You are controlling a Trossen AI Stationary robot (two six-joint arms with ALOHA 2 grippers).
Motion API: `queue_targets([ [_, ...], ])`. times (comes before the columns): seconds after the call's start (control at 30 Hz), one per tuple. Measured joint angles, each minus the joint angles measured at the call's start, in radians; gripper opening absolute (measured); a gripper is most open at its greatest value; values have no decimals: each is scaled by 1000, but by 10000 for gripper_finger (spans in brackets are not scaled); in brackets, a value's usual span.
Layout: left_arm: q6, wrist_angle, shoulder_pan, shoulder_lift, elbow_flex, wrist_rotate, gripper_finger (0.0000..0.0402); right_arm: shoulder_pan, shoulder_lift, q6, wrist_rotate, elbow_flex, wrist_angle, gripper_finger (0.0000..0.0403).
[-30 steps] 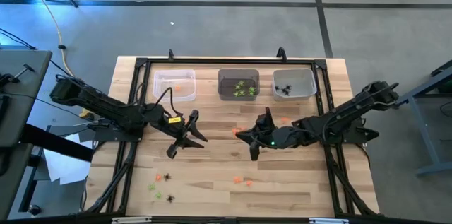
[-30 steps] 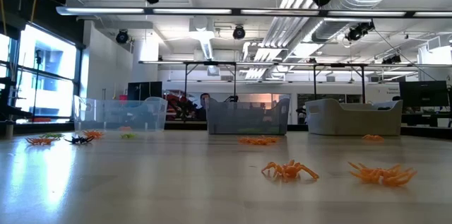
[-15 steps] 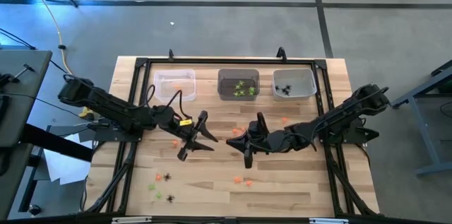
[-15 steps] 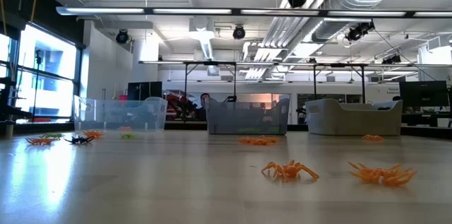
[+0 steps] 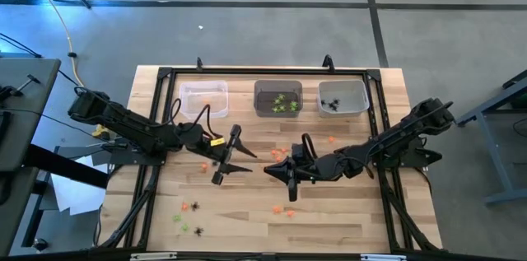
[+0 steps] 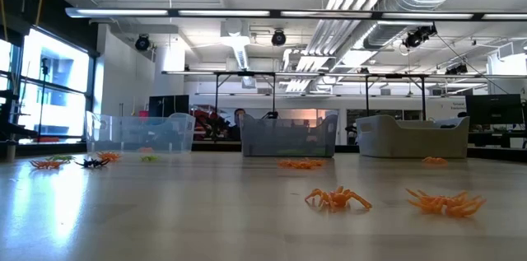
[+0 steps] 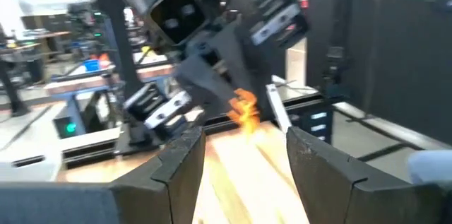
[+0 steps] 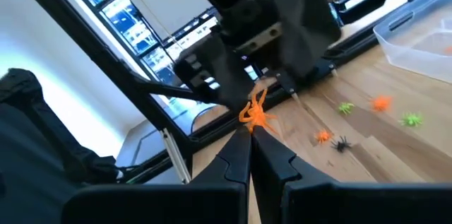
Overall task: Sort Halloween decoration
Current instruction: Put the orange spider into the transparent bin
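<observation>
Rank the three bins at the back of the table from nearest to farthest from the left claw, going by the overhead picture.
From the left gripper, open over the middle of the table:
1. The clear bin, back left.
2. The grey bin with green trinkets, back centre, only slightly farther.
3. The bin with black spiders, back right, clearly farthest.

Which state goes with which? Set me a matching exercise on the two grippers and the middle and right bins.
Things:
1. left gripper
2. right gripper
3. middle bin
4. right bin

States:
A. holds black spiders
B. open, nothing between the fingers
C. holds lime-green trinkets
D. shut on an orange trinket

Pairs: 1-B, 2-D, 3-C, 4-A
</observation>
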Motion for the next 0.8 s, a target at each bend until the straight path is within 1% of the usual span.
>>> queue_targets([
  [0.33, 0, 1, 0, 0, 0, -71, 196, -5, 0, -19, -1, 0, 12, 0],
  [0.8, 0, 9, 0, 0, 0, -76, 196, -34, 0, -45, -2, 0, 23, 0],
])
